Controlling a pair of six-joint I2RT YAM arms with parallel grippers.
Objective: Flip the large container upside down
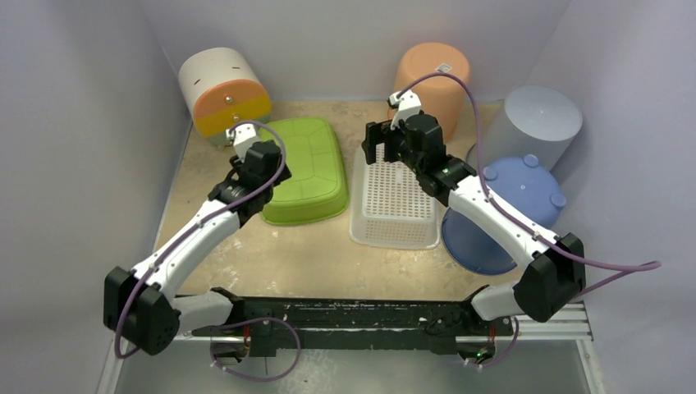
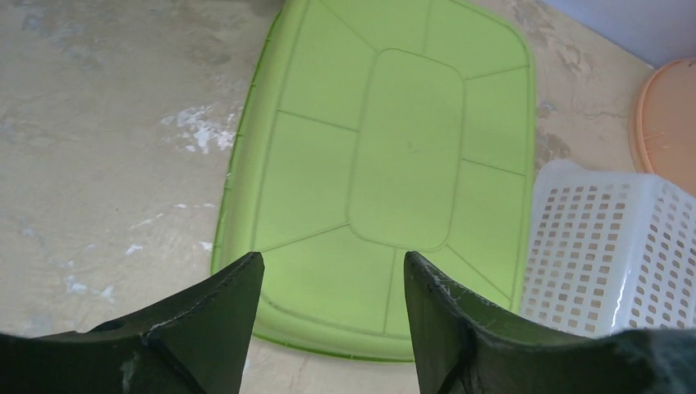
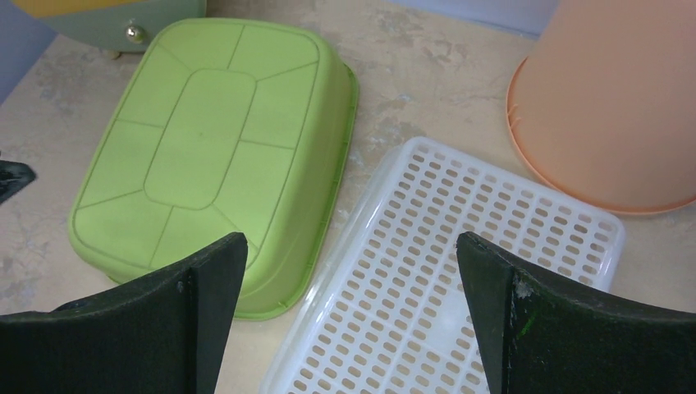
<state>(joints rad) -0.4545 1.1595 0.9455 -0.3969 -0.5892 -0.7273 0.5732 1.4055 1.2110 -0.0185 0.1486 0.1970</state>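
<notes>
A large green tub (image 1: pixel 308 168) lies bottom up at the left middle of the table; its ribbed base shows in the left wrist view (image 2: pixel 402 156) and the right wrist view (image 3: pixel 205 139). My left gripper (image 1: pixel 256 172) hovers open and empty above the tub's near left end (image 2: pixel 332 258). A white perforated basket (image 1: pixel 394 201) lies beside the tub on its right, apparently bottom up too (image 3: pixel 460 271). My right gripper (image 1: pixel 379 152) is open and empty above the basket's far end (image 3: pixel 351 238).
An orange bucket (image 1: pixel 433 78) stands mouth down at the back. A grey cylinder (image 1: pixel 538 123) and a blue round container (image 1: pixel 513 213) are at the right. A white, orange and yellow drum (image 1: pixel 223 90) lies at the back left. Walls enclose the table.
</notes>
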